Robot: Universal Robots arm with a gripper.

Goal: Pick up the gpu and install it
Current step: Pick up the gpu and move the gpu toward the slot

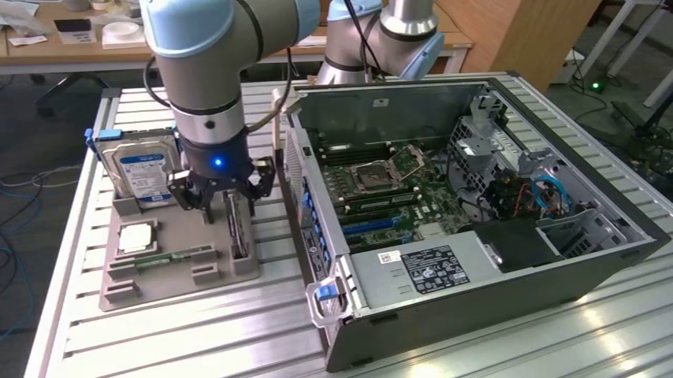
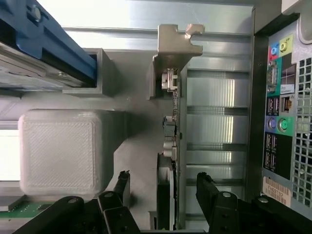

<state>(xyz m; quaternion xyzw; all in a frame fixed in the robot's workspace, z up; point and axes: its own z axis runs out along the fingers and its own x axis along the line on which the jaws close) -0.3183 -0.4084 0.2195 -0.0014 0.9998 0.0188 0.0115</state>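
Exterior view first: a slatted metal surface (image 1: 158, 331) carries two containers. The larger is an open case (image 1: 600, 252) lying on its side on the exterior view's right. A green motherboard (image 1: 389, 189) lies flat in its bottom, a labelled grey box (image 1: 431, 269) sits at its near end, and blue cables (image 1: 547, 193) run among the metal cages farther toward the exterior view's right. Just beside the case, on the exterior view's left, lies a grey tray (image 1: 200, 236) with moulded slots. A grey arm (image 1: 205, 71) comes down over the tray from the top of the picture.

In the tray, a hard drive (image 1: 142, 169) with a blue label stands on edge at the far end. A square pale chip (image 1: 137, 236) lies flat nearer the camera, and a green memory stick (image 1: 173, 257) lies in a slot by the near blocks. The gpu (image 1: 239, 228) stands on its long edge in a slot along the tray side nearest the case.

The gripper (image 1: 223, 198) hangs right over the gpu, its black fingers pointing down to either side of the card (how far past the top edge they reach I cannot tell). The wrist view shows the gpu (image 2: 173, 146) edge-on as a thin dark strip between the two fingers (image 2: 207, 190), with its pale bracket (image 2: 178, 41) at the end away from them. The gripper is spread wide, and a gap shows between each finger and the card. The case's port panel (image 2: 280, 122) stands near the gpu.
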